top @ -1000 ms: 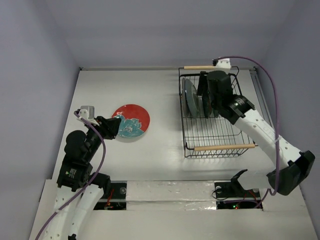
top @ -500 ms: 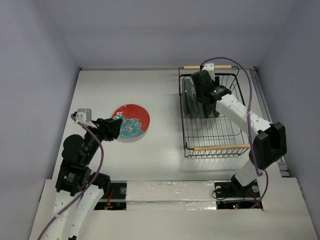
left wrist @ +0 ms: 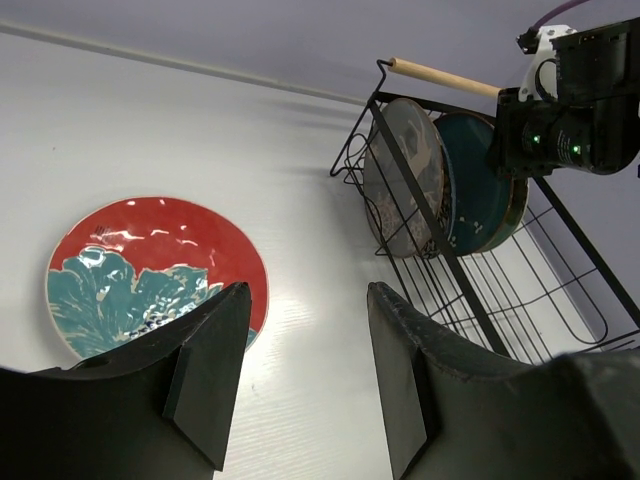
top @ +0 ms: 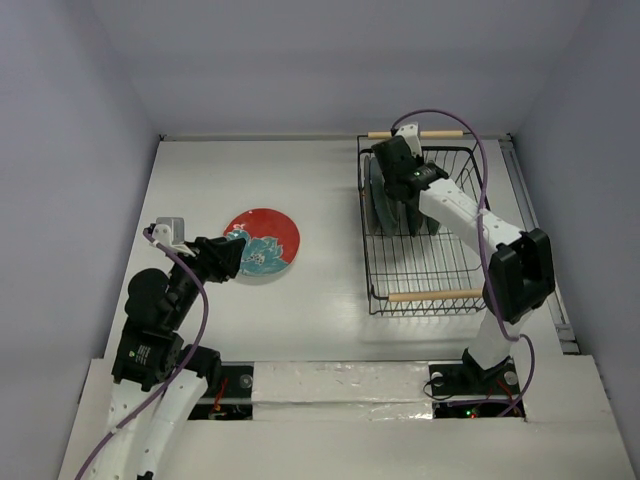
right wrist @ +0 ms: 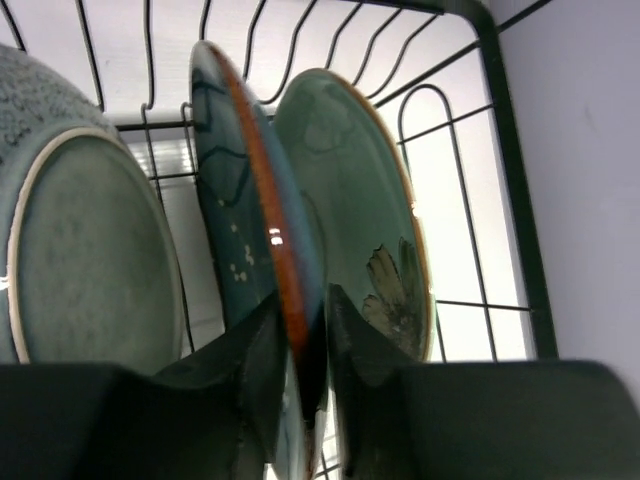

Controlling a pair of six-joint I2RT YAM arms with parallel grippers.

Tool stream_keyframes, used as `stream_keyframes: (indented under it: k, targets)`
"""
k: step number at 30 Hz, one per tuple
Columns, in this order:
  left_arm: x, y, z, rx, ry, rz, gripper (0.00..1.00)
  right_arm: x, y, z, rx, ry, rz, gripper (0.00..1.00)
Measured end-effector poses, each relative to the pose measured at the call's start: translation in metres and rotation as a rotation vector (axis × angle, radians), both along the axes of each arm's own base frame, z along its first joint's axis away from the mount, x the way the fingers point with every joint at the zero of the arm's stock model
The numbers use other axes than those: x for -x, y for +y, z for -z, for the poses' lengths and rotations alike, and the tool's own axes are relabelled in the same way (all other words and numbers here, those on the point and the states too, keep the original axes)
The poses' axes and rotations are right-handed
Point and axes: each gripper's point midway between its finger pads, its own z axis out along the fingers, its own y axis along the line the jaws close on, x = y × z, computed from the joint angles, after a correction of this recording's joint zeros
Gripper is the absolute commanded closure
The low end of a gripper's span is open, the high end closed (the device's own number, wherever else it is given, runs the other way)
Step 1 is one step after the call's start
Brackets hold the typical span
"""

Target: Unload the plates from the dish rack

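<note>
The black wire dish rack [top: 425,272] stands at the back right, with four plates upright at its far end. In the right wrist view my right gripper [right wrist: 305,297] straddles the rim of one of them, a dark teal plate [right wrist: 240,190] with an orange-brown edge, and is shut on it. A grey-backed plate [right wrist: 90,270] stands to its left and a greenish plate with a brown figure [right wrist: 350,190] to its right. The red plate with teal flowers [top: 263,242] lies flat on the table at left. My left gripper [top: 232,256] hovers open and empty by its near left edge.
The rack's wooden handles are at its far end [top: 415,134] and near end [top: 440,295]. The near half of the rack holds nothing. Grey walls close in the white table [top: 300,180] at back and sides. A purple cable [top: 470,140] loops over the rack.
My right arm has swung round and its gripper has moved left onto the upright plates, closing over one plate's rim. The left arm has barely moved.
</note>
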Motion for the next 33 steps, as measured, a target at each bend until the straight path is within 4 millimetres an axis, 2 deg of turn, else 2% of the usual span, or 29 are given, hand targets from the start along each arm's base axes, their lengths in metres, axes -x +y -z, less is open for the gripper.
stream_keyframes:
  k: [2,8,14,18,22,27,33]
  targets:
    - [0.0,0.0,0.0,0.0,0.0,0.0,0.53,-0.001,-0.001,-0.004,0.016,-0.004,0.002,0.78]
    - [0.0,0.0,0.0,0.0,-0.001,0.0,0.53,0.003,-0.01,-0.007,0.1,0.042,-0.022,1.0]
    - [0.0,0.0,0.0,0.0,-0.002,0.0,0.53,0.004,-0.012,-0.011,0.107,0.05,-0.033,1.0]
    - [0.001,0.0,-0.001,0.002,-0.007,-0.001,0.53,0.009,-0.014,-0.022,0.104,0.039,-0.035,1.0]
    - [0.003,0.001,-0.003,0.004,-0.015,-0.001,0.53,0.019,-0.02,-0.052,0.095,-0.01,-0.036,1.0]
    - [0.003,0.001,-0.003,0.005,-0.016,-0.002,0.53,0.039,-0.031,-0.11,0.049,-0.142,-0.017,1.0]
    - [0.003,0.001,-0.003,0.005,-0.016,-0.002,0.53,0.076,-0.046,-0.176,-0.081,-0.327,-0.01,1.0]
